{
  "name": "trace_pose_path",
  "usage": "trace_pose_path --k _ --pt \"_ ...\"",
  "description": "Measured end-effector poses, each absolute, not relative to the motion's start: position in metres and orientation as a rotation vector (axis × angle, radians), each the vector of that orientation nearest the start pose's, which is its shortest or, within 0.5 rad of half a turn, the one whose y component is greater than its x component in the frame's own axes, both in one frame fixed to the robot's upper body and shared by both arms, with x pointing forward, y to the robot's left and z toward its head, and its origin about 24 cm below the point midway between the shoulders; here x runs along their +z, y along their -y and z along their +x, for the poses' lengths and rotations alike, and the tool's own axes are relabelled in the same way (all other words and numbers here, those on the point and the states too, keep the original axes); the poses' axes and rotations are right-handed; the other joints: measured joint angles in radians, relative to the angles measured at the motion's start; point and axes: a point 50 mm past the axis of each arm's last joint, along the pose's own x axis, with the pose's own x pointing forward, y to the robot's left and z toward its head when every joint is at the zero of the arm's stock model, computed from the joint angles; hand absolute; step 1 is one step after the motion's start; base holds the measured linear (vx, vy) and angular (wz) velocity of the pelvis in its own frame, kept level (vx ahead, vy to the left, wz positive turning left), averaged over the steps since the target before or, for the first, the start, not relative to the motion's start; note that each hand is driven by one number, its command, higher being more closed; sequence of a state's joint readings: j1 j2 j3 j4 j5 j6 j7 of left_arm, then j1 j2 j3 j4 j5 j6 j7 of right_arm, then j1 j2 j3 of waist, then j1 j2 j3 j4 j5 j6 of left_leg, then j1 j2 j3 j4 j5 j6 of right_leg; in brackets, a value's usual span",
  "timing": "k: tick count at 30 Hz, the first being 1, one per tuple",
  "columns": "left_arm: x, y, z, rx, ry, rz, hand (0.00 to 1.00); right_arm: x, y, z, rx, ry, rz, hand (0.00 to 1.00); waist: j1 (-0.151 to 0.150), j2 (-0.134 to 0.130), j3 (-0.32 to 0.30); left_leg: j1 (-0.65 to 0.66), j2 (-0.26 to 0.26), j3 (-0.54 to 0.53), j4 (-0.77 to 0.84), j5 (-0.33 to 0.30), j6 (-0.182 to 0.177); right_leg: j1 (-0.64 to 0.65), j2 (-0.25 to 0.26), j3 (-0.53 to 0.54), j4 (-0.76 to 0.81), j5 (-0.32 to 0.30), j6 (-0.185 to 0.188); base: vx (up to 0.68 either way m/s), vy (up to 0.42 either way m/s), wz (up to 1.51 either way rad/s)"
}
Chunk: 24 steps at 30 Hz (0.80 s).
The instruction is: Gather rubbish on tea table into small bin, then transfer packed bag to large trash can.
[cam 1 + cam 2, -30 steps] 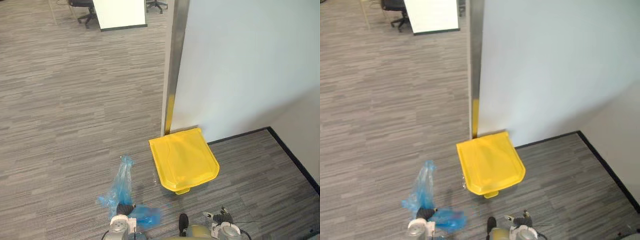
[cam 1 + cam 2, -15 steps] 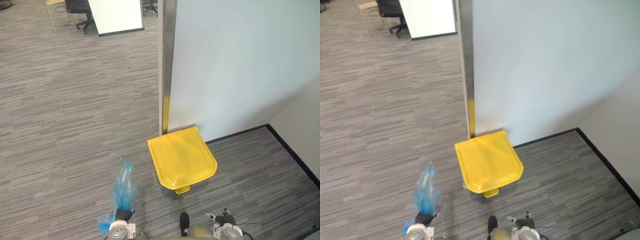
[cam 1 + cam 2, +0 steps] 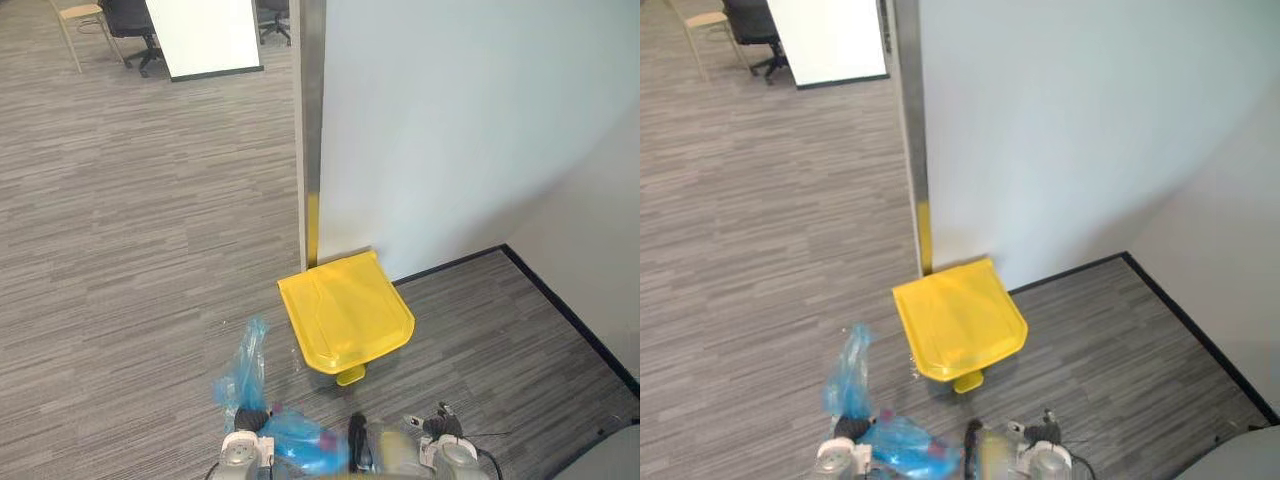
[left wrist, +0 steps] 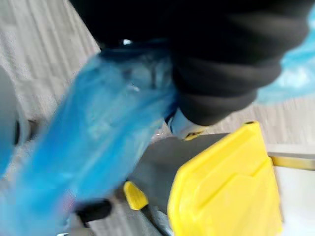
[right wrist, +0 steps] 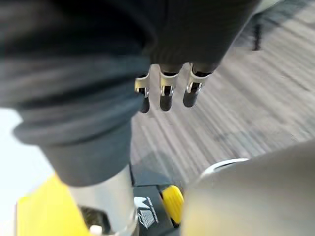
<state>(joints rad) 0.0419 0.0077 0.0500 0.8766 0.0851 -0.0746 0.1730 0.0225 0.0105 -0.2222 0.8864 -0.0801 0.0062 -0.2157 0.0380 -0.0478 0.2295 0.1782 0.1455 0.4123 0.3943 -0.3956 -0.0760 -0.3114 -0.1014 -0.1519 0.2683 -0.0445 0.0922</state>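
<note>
One blue bag (image 3: 245, 368), off the floor; left hand (image 3: 250, 417) closed round its neck so the load hangs clear. Right hand (image 5: 166, 96) slack, fingers straight, probably free for the lid. Can (image 3: 345, 310), lid down, stands against the wall.

I get the two head cameras looking steeply down from high up at the floor (image 3: 130, 250), the wall (image 3: 450, 130) and the bin (image 3: 345, 312) at its foot. Both eyes share that whole scene, and in the right eye everything sits slightly further left. The left wrist camera looks past the left hand (image 4: 221, 64) from very close, with the bag (image 4: 98, 142) right up against the lens and the bin's lid just beyond. The right wrist camera faces along the right hand (image 5: 166, 96) towards the floor, with the bin's edge close by. All four views catch the bin.
</note>
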Motion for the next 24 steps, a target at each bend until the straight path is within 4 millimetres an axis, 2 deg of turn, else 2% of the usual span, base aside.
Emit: trace_pose_path --k 1,2,3,4,6,7,8,10,12,16,21,23,24 --pt "-0.135 -0.17 0.151 0.183 -0.834 0.137 1.0 -0.139 0.189 0.144 -0.373 -0.922 -0.062 0.0 0.0 -0.006 0.002 -0.003 0.0 -0.004 0.027 -0.017 -0.005 0.0 -0.008 0.0 -0.02 -0.009 0.011 0.11 -0.218 0.12" --pt "-0.134 -0.171 0.155 0.181 -0.831 0.141 1.0 -0.138 0.189 0.147 -0.376 -0.913 -0.056 0.0 -0.001 0.005 0.022 -0.006 0.022 -0.026 0.097 -0.062 -0.026 0.009 -0.006 -0.007 -0.003 0.03 0.031 0.18 -0.244 0.13" --pt "-0.134 -0.168 0.157 0.172 -0.831 0.137 1.0 -0.135 0.192 0.154 -0.377 -0.894 -0.063 0.0 -0.002 0.033 0.037 -0.019 0.044 -0.052 0.115 -0.08 -0.036 0.001 0.006 -0.023 0.023 0.02 0.043 0.15 -0.195 0.17" --pt "-0.134 -0.167 0.158 0.17 -0.83 0.137 1.0 -0.135 0.193 0.154 -0.38 -0.892 -0.063 0.0 -0.003 0.035 0.038 -0.026 0.047 -0.059 0.117 -0.083 -0.039 -0.004 0.005 -0.029 0.032 0.02 0.043 0.14 -0.218 0.37" --pt "-0.132 -0.166 0.162 0.167 -0.819 0.136 1.0 -0.134 0.196 0.155 -0.393 -0.886 -0.059 0.0 -0.001 0.038 0.047 -0.043 0.058 -0.107 0.131 -0.095 -0.045 -0.005 0.005 -0.068 0.063 0.019 0.036 0.09 -0.161 0.52" --pt "-0.133 -0.168 0.161 0.176 -0.82 0.134 1.0 -0.134 0.198 0.153 -0.405 -0.891 -0.055 0.0 0.001 0.036 0.045 -0.052 0.081 -0.14 0.154 -0.11 -0.052 -0.002 0.015 -0.084 0.088 0.023 0.004 0.05 -0.117 0.46" --pt "-0.132 -0.168 0.161 0.176 -0.819 0.133 1.0 -0.135 0.198 0.152 -0.408 -0.894 -0.052 0.0 0.002 0.034 0.044 -0.056 0.086 -0.152 0.159 -0.113 -0.057 -0.002 0.017 -0.09 0.095 0.024 -0.007 0.06 -0.152 0.55" --pt "-0.132 -0.174 0.162 0.184 -0.816 0.147 1.0 -0.136 0.198 0.15 -0.417 -0.903 -0.042 0.0 0.021 0.027 0.04 -0.08 0.119 -0.208 0.191 -0.134 -0.067 -0.026 0.027 -0.101 0.178 -0.017 -0.059 0.06 -0.194 0.51" --pt "-0.13 -0.177 0.166 0.188 -0.806 0.154 1.0 -0.134 0.199 0.151 -0.419 -0.888 -0.041 0.0 0.019 0.033 0.04 -0.132 0.15 -0.272 0.244 -0.157 -0.083 -0.051 0.029 -0.146 0.235 -0.069 -0.066 0.06 -0.15 0.56" --pt "-0.12 -0.176 0.185 0.181 -0.746 0.158 1.0 -0.128 0.199 0.159 -0.422 -0.846 -0.035 0.0 0.023 0.036 0.051 -0.272 0.191 -0.373 0.35 -0.184 -0.082 -0.136 0.025 -0.219 0.338 -0.134 -0.065 0.06 -0.106 0.47" --pt "-0.112 -0.174 0.2 0.17 -0.704 0.16 1.0 -0.12 0.199 0.174 -0.419 -0.796 -0.033 0.0 0.023 0.038 0.081 -0.361 0.212 -0.395 0.408 -0.184 -0.082 -0.198 0.018 -0.245 0.382 -0.149 -0.073 0.02 -0.082 0.12" --pt "-0.099 -0.171 0.22 0.17 -0.636 0.145 1.0 -0.109 0.199 0.195 -0.407 -0.731 -0.032 0.0 0.025 0.037 0.131 -0.457 0.213 -0.405 0.438 -0.191 -0.069 -0.274 0.01 -0.256 0.389 -0.149 -0.078 -0.06 -0.082 0.07" --pt "-0.097 -0.17 0.222 0.17 -0.626 0.142 1.0 -0.108 0.198 0.198 -0.405 -0.724 -0.033 0.0 0.025 0.037 0.138 -0.467 0.213 -0.407 0.44 -0.194 -0.063 -0.281 0.01 -0.257 0.389 -0.148 -0.077 -0.08 -0.078 0.09"
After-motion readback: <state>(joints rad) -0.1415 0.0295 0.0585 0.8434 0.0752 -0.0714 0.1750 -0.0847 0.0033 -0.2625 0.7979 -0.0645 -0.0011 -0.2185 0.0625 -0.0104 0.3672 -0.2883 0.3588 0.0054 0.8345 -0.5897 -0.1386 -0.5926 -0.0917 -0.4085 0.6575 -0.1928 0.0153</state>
